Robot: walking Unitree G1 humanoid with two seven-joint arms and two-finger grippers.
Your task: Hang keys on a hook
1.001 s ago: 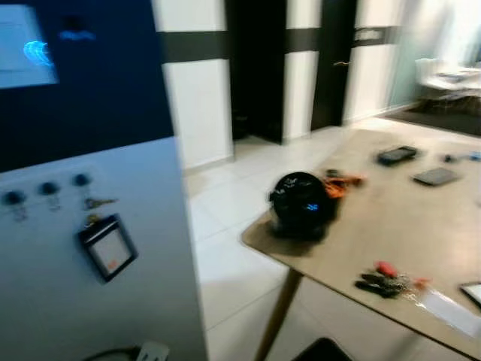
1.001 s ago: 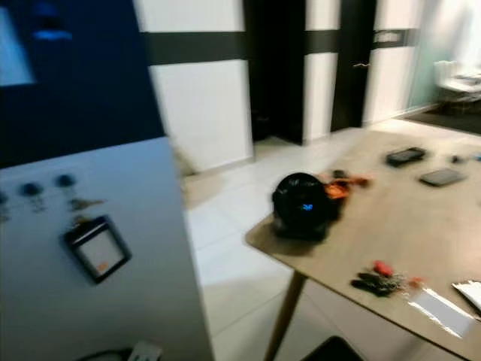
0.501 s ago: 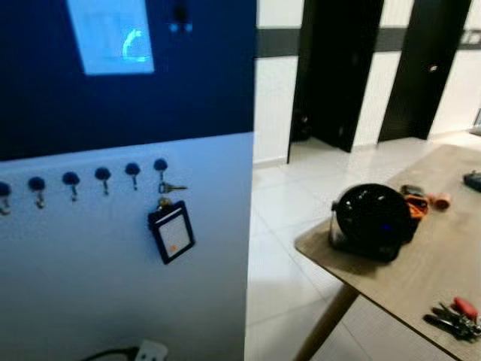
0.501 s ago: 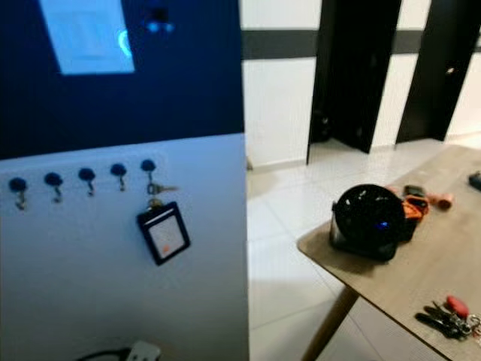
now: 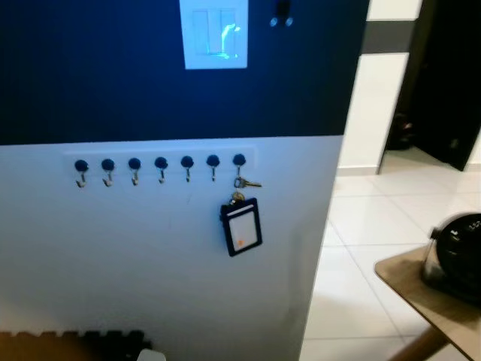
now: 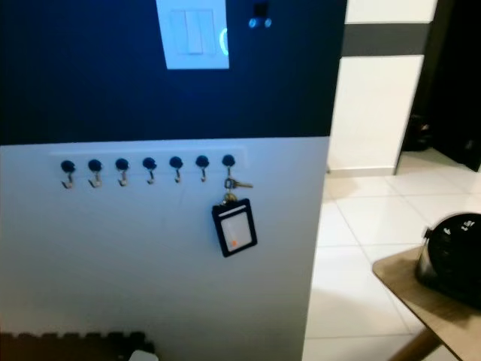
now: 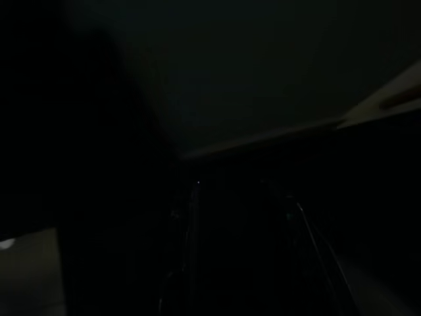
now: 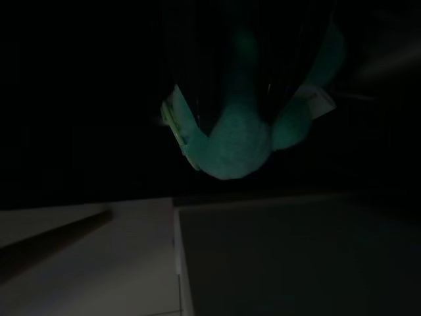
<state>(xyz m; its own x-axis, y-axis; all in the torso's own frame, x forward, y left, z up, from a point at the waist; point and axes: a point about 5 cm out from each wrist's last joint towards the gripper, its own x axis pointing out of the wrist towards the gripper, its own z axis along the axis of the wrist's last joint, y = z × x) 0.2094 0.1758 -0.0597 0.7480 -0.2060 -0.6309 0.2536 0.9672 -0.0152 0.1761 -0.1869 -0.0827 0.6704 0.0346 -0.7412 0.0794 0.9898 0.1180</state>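
A wall fills most of the head views, dark blue above and white below (image 5: pixel 150 286). Along the top of the white part runs a row of seven dark-knobbed hooks (image 5: pixel 160 163). The one at the right end of the row (image 5: pixel 239 160) carries a key (image 5: pixel 246 183) that points sideways, and below the key hangs a black-framed card holder (image 5: pixel 242 227), tilted a little, with a white card and a small orange mark inside it. The other six hooks are bare.

Above the row, on the blue part, sits a white switch plate (image 5: pixel 216 34) with a faint bluish glow on it, and just to its right a small dark fitting (image 5: pixel 281 16). At the foot of the wall lies a dark interlocking mat edge (image 5: pixel 98 340).

To the right the floor is pale tile (image 5: pixel 361 241), leading to a dark doorway (image 5: pixel 443 83). A corner of a wooden counter (image 5: pixel 421 289) enters at the lower right, with a round black device (image 5: pixel 457 247) standing on it.

The right wrist view is very dark; a soft teal-green thing (image 8: pixel 240 131) with a white tag hangs by the right tool (image 8: pixel 250 72), whose fingers cannot be made out, so whether it is grasping is unclear. The left wrist view is nearly black, and the left tool (image 7: pixel 240 257) state cannot be told.
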